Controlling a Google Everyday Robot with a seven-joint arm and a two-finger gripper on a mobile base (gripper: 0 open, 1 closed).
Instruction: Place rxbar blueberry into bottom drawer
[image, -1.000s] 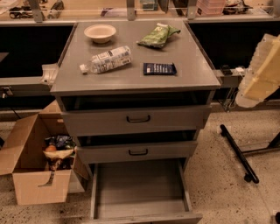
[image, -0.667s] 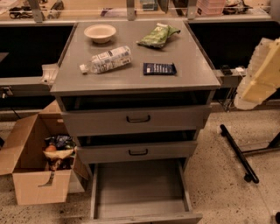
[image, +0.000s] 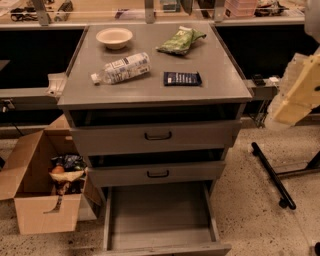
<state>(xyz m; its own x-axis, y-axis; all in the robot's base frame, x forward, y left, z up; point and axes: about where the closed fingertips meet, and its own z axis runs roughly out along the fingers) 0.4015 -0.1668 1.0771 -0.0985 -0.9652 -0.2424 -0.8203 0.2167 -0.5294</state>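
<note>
The rxbar blueberry (image: 182, 78), a flat dark navy bar with white print, lies on the grey cabinet top, right of centre. The bottom drawer (image: 159, 235) is pulled out at floor level, and its flat grey floor is bare. My gripper (image: 296, 92) shows as a pale yellowish blurred shape at the right edge of the view. It is to the right of the cabinet and apart from the bar, and nothing is visibly held in it.
On the cabinet top (image: 100, 92) are a clear bottle (image: 121, 68) lying on its side, a green snack bag (image: 180, 41) and a beige bowl (image: 114, 37). The two upper drawers (image: 157, 136) stand slightly ajar. An open cardboard box (image: 42, 185) is at the left. A black stand leg (image: 272, 175) lies on the floor at the right.
The gripper at the right edge has sunk slightly. Nothing on the cabinet or in the drawer has moved.
</note>
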